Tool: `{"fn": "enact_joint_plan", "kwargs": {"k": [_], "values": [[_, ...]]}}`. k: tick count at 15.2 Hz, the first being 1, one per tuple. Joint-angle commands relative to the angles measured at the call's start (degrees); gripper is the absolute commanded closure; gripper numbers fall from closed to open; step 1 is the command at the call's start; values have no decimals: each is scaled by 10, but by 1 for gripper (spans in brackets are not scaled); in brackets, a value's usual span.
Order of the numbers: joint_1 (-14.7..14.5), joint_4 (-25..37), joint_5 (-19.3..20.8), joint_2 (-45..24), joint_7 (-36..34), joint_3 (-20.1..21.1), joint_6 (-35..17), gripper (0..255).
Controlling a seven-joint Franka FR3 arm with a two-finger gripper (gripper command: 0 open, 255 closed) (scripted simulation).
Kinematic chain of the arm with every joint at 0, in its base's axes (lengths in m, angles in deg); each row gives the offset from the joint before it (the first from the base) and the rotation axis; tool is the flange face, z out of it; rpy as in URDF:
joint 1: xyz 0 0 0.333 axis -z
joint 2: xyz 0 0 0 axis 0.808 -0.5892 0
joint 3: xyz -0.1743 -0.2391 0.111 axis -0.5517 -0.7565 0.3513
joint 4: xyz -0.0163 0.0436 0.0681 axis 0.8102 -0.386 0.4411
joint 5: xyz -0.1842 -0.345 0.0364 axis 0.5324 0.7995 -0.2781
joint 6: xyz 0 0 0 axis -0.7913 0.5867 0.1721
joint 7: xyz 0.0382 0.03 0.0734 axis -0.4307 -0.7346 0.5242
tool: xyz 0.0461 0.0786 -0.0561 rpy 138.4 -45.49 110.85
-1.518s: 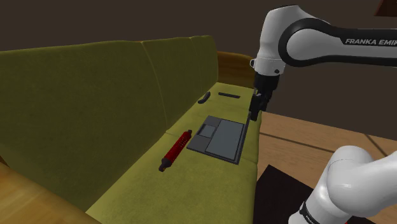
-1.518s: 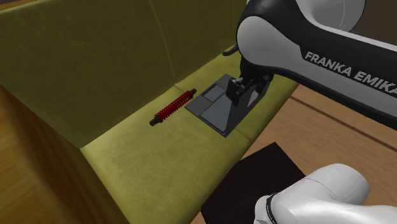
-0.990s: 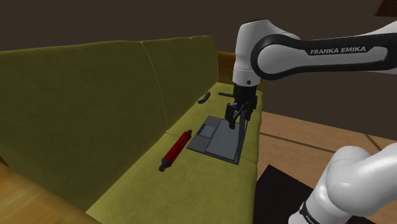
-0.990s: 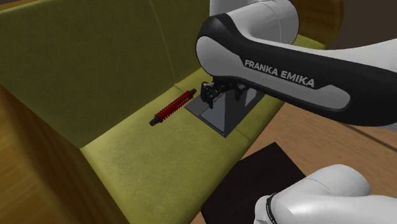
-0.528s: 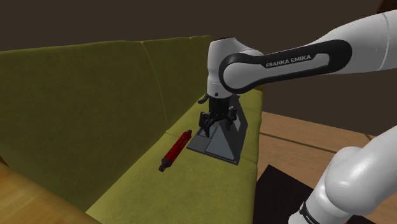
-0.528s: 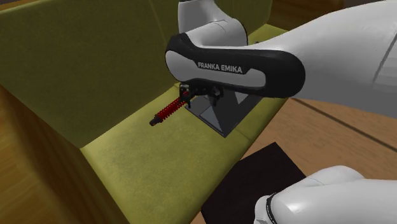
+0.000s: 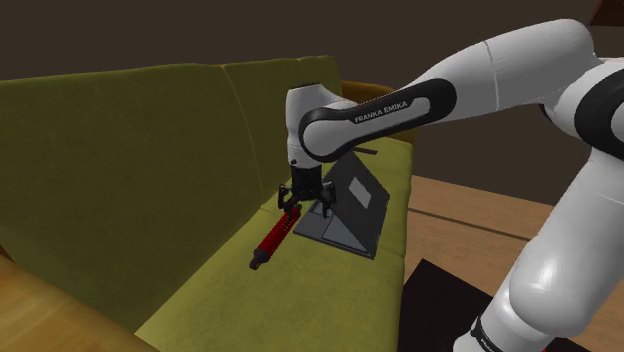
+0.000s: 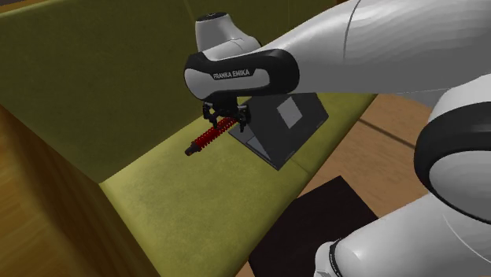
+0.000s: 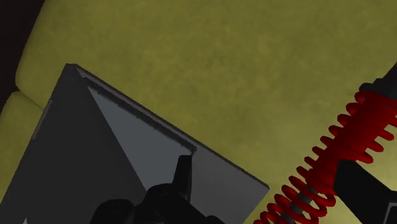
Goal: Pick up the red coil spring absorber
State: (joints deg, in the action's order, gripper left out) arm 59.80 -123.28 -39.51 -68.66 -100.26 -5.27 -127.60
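Arm: white, dark at the joints, rises from the shoulder view's lower right, arches high, then runs down and to that view's left over the sofa [image 7: 150,150]
Forearm: lettered link slopes down toward the sofa back; wrist turns straight down at its end
Pincer [image 7: 305,205]: black, points down at the seat cushion, hanging low over the upper end of the red coil spring absorber [image 7: 275,238]
Pincer state: fingers wide apart, nothing clasped between them
Pincer, second exterior view [image 8: 227,123]: the two fingertips straddle the far end of the spring, just above it; contact with it cannot be told
Wrist view: pincer [image 9: 264,165] looks down on olive cushion; one finger [image 9: 182,175] stands over the grey panel [image 9: 108,159], the other crosses in front of the spring's coils
Red coil spring absorber, wrist view [image 9: 343,153]: runs diagonally under that second finger, off to the side of the gap's middle, black end cap at its far end
Red coil spring absorber, second exterior view [image 8: 206,139]: lies flat on the seat close to the backrest, lengthwise along the seat, black caps at both ends
Grey panel [image 7: 355,215]: propped at a slant on the seat just beside the spring, on the side toward the cushion's front edge; lighter square patch on its face
Grey panel, second exterior view [image 8: 295,118]: partly behind the lettered link
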Motion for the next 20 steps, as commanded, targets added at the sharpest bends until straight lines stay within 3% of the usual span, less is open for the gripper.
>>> {"fn": "enact_joint_plan", "kwargs": {"k": [1,7,17,18,20], "values": [[0,34,15,-51,-52,1,-12,0],[-19,154,53,-194,-184,-17,-25,0],[-23,132,64,-223,-191,-23,-74,0],[-23,131,64,-223,-191,-23,-75,255],[-23,130,64,-222,-191,-23,-75,255]]}}
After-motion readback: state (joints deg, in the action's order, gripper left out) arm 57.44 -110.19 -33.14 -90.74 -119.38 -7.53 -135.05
